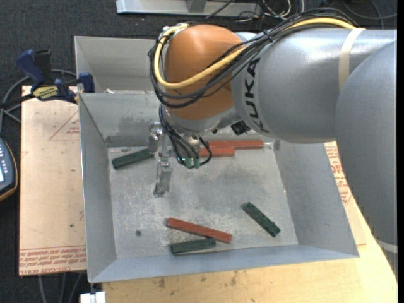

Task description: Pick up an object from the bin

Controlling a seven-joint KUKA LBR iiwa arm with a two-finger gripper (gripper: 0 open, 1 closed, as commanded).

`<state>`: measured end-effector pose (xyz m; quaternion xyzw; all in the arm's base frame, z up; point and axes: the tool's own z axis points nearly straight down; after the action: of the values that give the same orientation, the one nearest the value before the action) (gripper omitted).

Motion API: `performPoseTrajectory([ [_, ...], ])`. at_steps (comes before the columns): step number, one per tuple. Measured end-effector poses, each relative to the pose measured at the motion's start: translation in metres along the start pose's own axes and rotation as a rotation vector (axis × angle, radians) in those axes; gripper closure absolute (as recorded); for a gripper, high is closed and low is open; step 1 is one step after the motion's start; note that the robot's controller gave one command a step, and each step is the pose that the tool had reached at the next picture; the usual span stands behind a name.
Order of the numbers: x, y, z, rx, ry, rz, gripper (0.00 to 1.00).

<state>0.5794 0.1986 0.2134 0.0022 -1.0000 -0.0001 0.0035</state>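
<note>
Camera view: I read the gripper (162,180) low inside the bin (96,169), toward the back left corner, with its tip over bare floor.

1. Gripper state: I cannot tell from this angle whether it is released or clenched. I see nothing held in it.
2. Nearest thing: a dark green bar (132,158) lies flat just to the gripper's left, near the left wall, apart from the tip.
3. A red bar (235,147) lies along the back wall, partly hidden by the black cables on the wrist.
4. A second red bar (199,230) lies near the front edge, touching a second green bar (192,247) in front of it.
5. A third green bar (261,219) lies toward the front right corner, well apart from the gripper.
</note>
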Motion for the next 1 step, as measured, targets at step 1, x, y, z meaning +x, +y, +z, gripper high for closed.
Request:
performPoseTrajectory([
  [1, -0.0409, -0.0101, 0.1134, 0.001, -0.004, -0.316, 0.00],
])
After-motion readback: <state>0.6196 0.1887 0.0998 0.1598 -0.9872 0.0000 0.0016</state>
